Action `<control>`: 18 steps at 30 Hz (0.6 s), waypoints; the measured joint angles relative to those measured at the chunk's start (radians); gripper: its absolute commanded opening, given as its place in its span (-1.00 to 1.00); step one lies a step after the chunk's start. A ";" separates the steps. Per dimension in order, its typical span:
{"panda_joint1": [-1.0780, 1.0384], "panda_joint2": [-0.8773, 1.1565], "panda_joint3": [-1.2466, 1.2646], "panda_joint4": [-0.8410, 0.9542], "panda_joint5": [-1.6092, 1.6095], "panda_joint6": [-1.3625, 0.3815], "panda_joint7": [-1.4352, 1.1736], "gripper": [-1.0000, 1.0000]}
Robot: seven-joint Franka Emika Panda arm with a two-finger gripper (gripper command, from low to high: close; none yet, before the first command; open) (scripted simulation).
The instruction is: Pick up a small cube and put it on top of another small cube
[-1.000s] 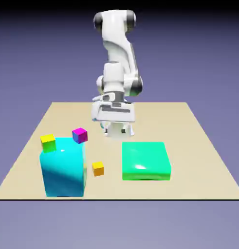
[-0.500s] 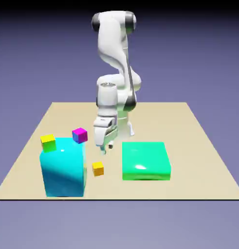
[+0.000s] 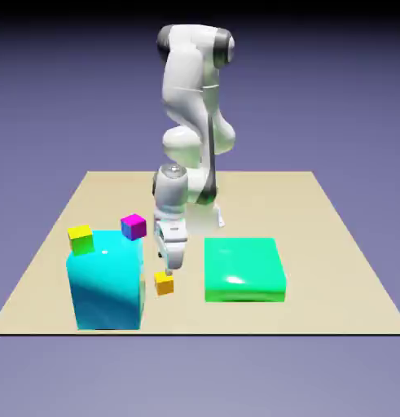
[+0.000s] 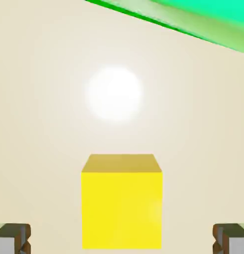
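Observation:
The small cube [image 3: 164, 283], plain orange-yellow, lies on the tan table between the big cyan block and the green slab. My gripper [image 3: 169, 269] hangs just above it, open, with nothing held. In the hand view the small cube [image 4: 122, 203] fills the lower middle, and my fingertips [image 4: 12, 239] show far apart at the two bottom corners. Another small cube [image 3: 81, 239], yellow on top with green sides, rests on the near left corner of the cyan block's top.
The big cyan block [image 3: 107, 281] stands at the exterior view's left. A magenta cube [image 3: 134, 226] sits on its far right corner. A flat green slab [image 3: 243, 269] lies to the right, and its edge [image 4: 203, 22] crosses the hand view's top.
The arm has swung toward the exterior view's left and come down, from behind the green slab to just above the orange-yellow cube. The jaws have stayed open. No cube has moved.

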 measured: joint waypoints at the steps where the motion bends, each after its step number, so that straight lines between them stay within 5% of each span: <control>1: -0.031 0.027 0.036 0.006 0.026 0.022 -0.018 0.00; 7: -0.215 0.192 0.254 0.040 0.184 0.153 -0.127 0.00; 8: -0.223 0.199 0.263 0.042 0.191 0.158 -0.132 -1.00; 18: 0.023 -0.020 -0.027 -0.004 -0.019 -0.017 0.013 -1.00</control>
